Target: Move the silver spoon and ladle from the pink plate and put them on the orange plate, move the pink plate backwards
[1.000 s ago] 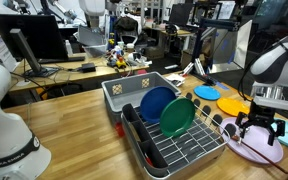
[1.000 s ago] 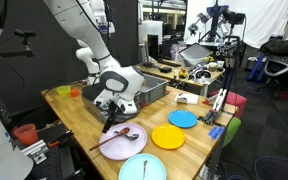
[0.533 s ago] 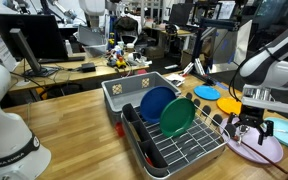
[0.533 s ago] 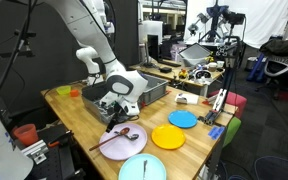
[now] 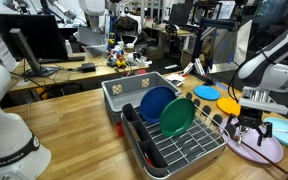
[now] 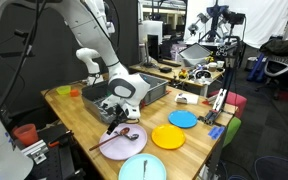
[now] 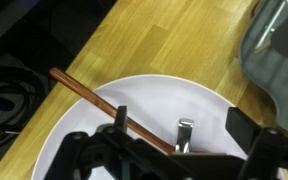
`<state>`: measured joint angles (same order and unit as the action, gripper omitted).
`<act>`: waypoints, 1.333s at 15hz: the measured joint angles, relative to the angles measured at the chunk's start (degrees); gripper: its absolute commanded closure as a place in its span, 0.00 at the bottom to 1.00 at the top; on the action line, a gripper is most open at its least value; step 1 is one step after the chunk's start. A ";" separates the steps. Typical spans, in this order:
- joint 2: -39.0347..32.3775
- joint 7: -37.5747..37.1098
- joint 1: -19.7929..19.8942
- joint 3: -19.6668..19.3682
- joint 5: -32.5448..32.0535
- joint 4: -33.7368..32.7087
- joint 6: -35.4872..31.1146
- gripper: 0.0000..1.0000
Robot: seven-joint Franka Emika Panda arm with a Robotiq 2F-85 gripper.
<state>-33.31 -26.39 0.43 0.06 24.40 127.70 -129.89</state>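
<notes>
The pink plate [image 5: 259, 150] lies on the wooden table and also shows in an exterior view [image 6: 117, 145] and, looking white, in the wrist view [image 7: 164, 105]. My gripper [image 5: 252, 127] [image 6: 114, 113] hangs low over it, open [image 7: 184, 125]. Between the fingers the flat end of a silver handle [image 7: 185, 132] rests on the plate; I cannot tell if it is the silver spoon or the ladle. A long thin brownish handle [image 7: 104, 107] crosses the plate and sticks out over its rim [image 6: 96, 147]. The orange plate [image 6: 169, 137] [image 5: 234, 105] lies beside the pink plate, nothing on it.
A dish rack [image 5: 174, 140] holds a blue plate [image 5: 154, 103] and a green plate [image 5: 176, 117], with a grey bin [image 5: 134, 90] behind. A blue plate [image 6: 183, 119] and a light-blue plate [image 6: 144, 168] lie near the orange one. A red cup [image 6: 24, 132] stands off the table's end.
My gripper has come down a little closer to the pink plate and shifted slightly. The plates and utensils have not moved.
</notes>
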 measured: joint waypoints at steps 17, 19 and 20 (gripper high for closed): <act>-4.73 -4.59 -0.24 -0.43 0.00 -1.95 0.00 0.00; -5.16 -4.93 -0.25 -0.43 0.01 -2.37 0.00 0.00; -5.26 -5.13 -0.25 -0.43 0.03 -2.54 0.00 0.00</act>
<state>-38.57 -31.52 0.18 -0.37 24.43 125.16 -129.89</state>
